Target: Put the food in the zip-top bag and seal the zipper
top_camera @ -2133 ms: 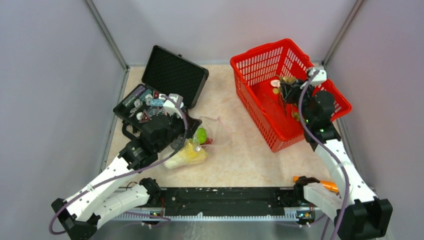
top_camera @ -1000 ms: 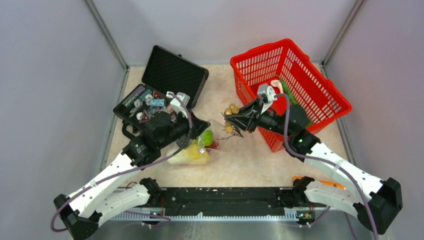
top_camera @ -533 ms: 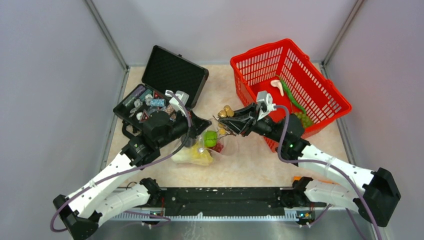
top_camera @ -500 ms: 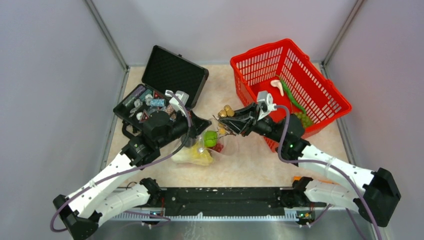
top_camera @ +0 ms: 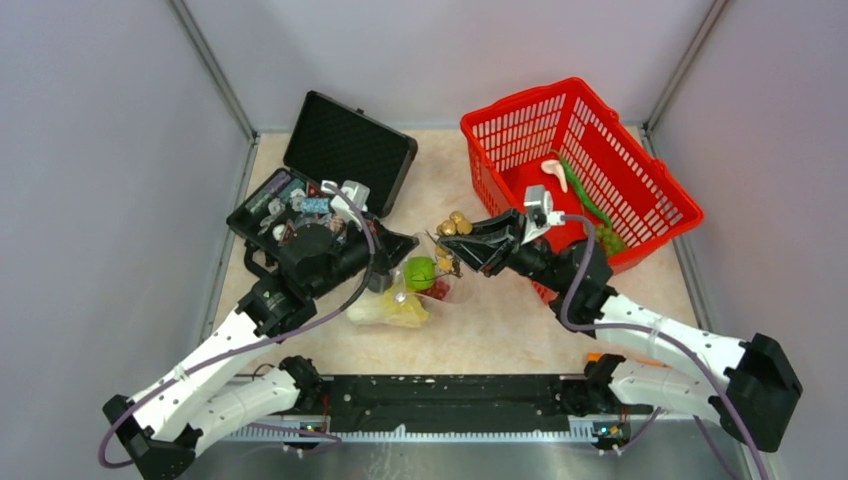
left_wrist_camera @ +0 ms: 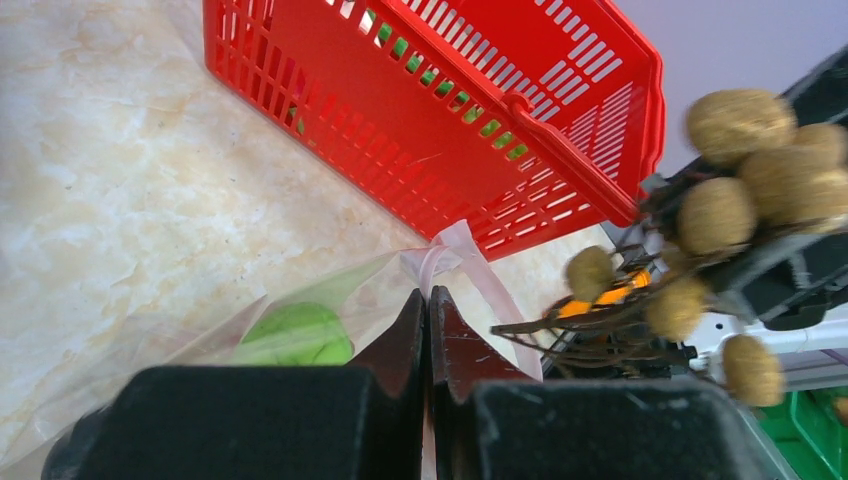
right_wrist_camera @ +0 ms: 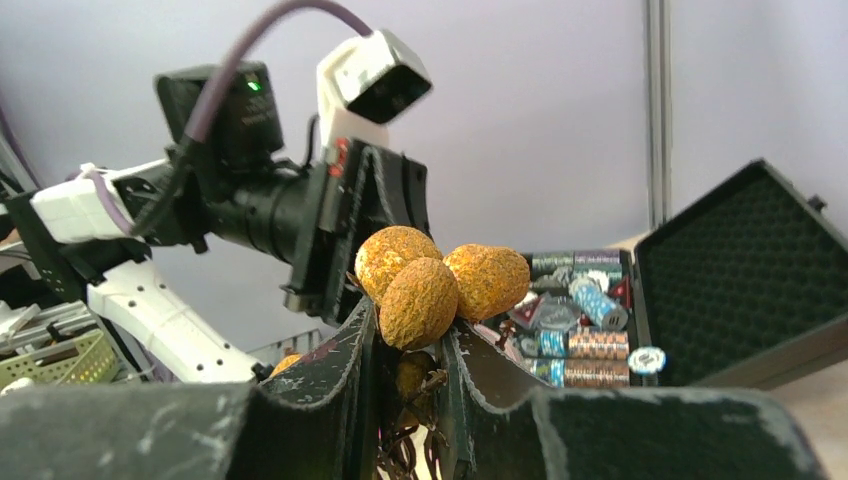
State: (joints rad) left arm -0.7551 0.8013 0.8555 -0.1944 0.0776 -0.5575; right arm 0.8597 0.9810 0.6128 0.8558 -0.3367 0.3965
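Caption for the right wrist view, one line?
Right fingers clamp a brown fruit bunch, with the left arm and open black case beyond.

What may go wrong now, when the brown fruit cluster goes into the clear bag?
1. The brown round fruits on twiggy stems spread wider than the right jaws holding them; the twigs may snag the clear crinkly plastic bag at its mouth.
2. The left jaws pinch the bag only at one spot by the pale pink zipper strip; a push might pull it free.
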